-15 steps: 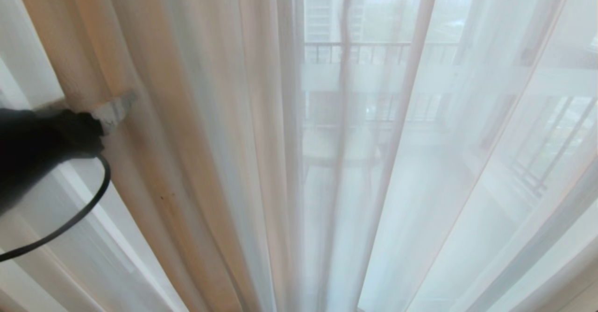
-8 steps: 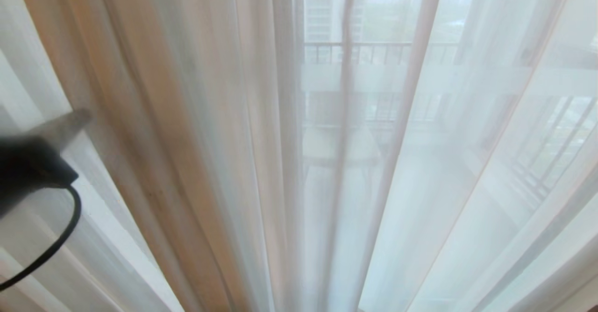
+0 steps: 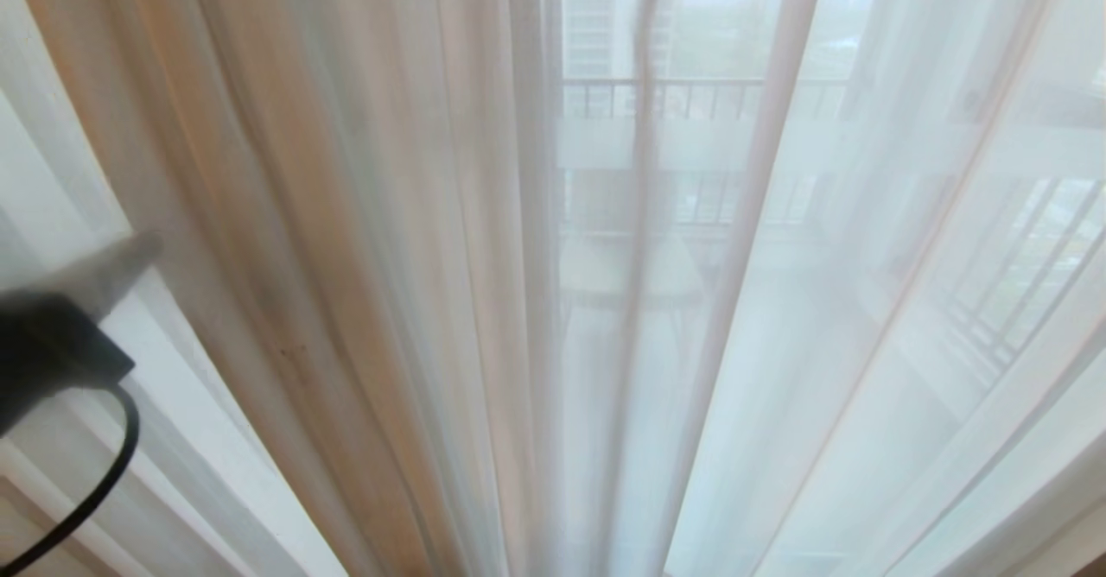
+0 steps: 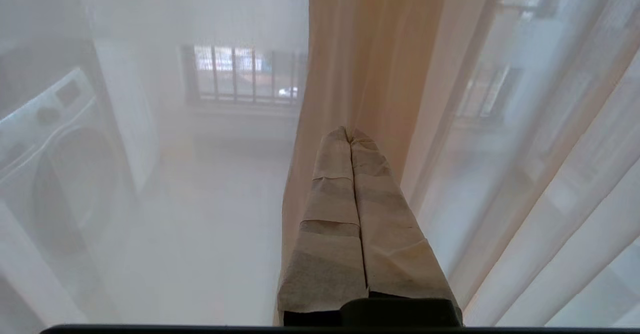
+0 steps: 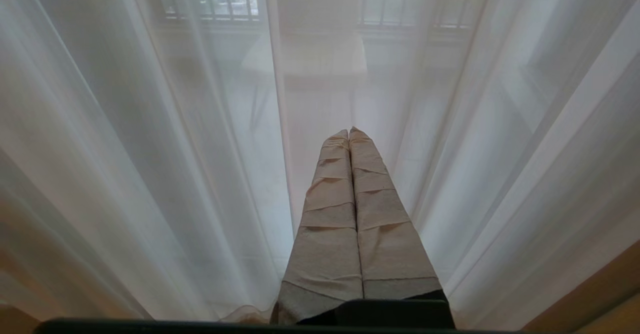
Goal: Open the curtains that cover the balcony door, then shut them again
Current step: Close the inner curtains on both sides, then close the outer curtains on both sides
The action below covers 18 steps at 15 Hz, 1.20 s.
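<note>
Since earlier frame, our left gripper (image 4: 350, 135) let go of beige fold, dropped back; fingers pressed together, empty. Just ahead: curtains (image 4: 370, 64), soft, light, likely slippery. We'd pinch thick beige pleat edge. Beyond: balcony door, hazy behind sheers.

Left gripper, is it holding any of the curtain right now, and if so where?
Nothing is held. The left gripper is shut with its fingers pressed together, no cloth between them, in front of the curtains.

washing machine (image 4: 55, 174), railing (image 3: 691, 98), barred window (image 4: 245, 74), tower block (image 3: 596, 15)
</note>
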Motion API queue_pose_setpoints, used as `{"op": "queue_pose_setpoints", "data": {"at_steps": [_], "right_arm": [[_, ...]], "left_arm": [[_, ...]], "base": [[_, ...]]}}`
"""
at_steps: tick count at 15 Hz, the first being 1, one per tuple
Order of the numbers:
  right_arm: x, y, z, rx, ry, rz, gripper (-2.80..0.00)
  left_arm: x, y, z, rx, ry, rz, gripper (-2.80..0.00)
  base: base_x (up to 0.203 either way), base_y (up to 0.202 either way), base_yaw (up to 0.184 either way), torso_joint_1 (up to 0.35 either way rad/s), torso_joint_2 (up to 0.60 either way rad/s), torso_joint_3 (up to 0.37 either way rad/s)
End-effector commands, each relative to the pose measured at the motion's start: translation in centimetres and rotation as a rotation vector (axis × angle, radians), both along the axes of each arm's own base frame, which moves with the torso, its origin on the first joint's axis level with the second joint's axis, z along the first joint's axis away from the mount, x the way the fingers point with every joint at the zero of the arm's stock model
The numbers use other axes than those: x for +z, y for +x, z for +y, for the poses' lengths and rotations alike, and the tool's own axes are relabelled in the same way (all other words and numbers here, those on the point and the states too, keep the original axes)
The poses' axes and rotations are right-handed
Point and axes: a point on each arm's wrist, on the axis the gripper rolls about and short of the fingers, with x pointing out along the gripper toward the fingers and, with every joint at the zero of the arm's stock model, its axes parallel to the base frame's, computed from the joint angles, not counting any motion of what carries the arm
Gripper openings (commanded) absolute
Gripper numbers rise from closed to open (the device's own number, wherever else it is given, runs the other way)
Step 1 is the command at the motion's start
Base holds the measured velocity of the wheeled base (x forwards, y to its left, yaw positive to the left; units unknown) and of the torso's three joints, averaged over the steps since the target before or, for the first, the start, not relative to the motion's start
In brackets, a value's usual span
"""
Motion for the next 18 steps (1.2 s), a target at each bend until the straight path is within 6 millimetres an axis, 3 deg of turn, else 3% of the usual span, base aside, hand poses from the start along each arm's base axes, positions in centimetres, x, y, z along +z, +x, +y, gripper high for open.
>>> {"op": "queue_pose_setpoints", "data": {"at_steps": [1, 7, 15, 18], "right_arm": [[0.0, 0.0, 0.0, 0.001, 0.0, 0.002, -2.8], [0.0, 0.0, 0.0, 0.001, 0.0, 0.001, -2.8], [0.0, 0.0, 0.0, 0.001, 0.0, 0.001, -2.8], [0.0, 0.0, 0.0, 0.001, 0.001, 0.003, -2.8]], "left_arm": [[-1.2, -0.2, 0.0, 0.0, 0.007, 0.036, -2.8], [-6.6, -3.8, 1.3, 0.058, 0.041, 0.134, -2.8], [-10.6, -11.0, 2.3, 0.067, 0.105, 0.065, -2.8], [-12.8, -12.0, 2.4, 0.033, 0.229, 0.183, -2.8]], "base": [[0.0, 0.0, 0.0, 0.0, 0.0, 0.0], [0.0, 0.0, 0.0, 0.0, 0.0, 0.0], [0.0, 0.0, 0.0, 0.0, 0.0, 0.0], [0.0, 0.0, 0.0, 0.0, 0.0, 0.0]]}}
